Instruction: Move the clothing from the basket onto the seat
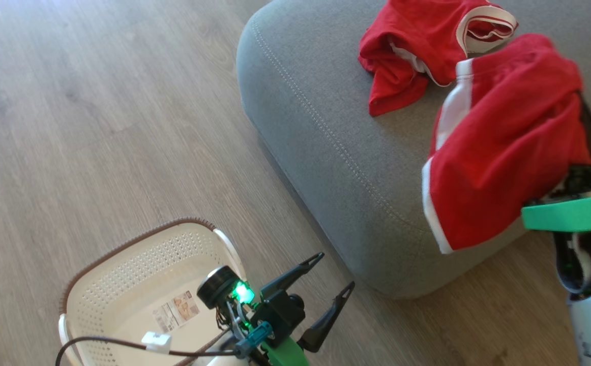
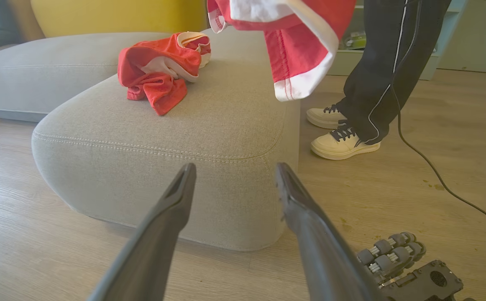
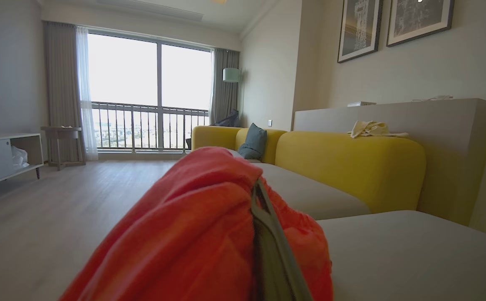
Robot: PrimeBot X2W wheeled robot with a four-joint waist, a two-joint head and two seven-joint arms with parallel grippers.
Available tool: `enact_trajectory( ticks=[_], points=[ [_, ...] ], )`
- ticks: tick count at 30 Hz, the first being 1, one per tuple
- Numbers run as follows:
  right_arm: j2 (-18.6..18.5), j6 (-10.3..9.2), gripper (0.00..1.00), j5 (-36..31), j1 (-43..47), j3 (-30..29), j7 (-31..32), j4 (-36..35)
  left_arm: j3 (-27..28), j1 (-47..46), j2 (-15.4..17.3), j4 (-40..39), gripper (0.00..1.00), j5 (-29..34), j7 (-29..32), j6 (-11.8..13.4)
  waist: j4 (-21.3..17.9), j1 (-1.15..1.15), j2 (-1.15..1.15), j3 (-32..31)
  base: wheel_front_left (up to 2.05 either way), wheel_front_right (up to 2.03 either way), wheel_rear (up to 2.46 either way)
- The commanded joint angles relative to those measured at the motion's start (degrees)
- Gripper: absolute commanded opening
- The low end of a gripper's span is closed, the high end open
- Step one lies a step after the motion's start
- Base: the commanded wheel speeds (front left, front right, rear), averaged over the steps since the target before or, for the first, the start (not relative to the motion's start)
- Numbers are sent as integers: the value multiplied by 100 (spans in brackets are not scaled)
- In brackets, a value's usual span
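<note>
The red shorts [image 1: 499, 152] hang at 3 o'clock in the head view. They are pinched in the right hand [image 3: 257, 196], whose fingers are pressed together on the cloth, over the near edge of the grey seat [image 1: 326, 152]. The red shirt [image 1: 417, 51] lies crumpled on the seat at 1 o'clock, just beside the shorts. The basket [image 1: 138, 274] stands on the wooden floor [image 1: 97, 127] at 7 o'clock, its label sticker [image 1: 176, 310] showing inside. The left hand [image 1: 336, 269] hovers at 6 o'clock between basket and seat, fingers spread, holding nothing. A person's shoes [image 2: 339, 142] stand on the floor near the seat.
</note>
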Motion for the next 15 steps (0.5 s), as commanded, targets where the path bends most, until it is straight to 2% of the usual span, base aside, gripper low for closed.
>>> enact_trajectory(
  ticks=[1, 15],
  points=[
    [-39, 40, 0, -67, 27, -45, 4, -230, 118, -255, -29, -140, 100, 35, -28, -7, -46, 0, 0, 36, 0, 0, 0],
    [65, 40, 0, -122, 394, -801, 4, -579, -188, -583, -106, 52, 100, -137, -28, -8, -130, 0, 0, 168, 0, 0, 0]
  ],
)
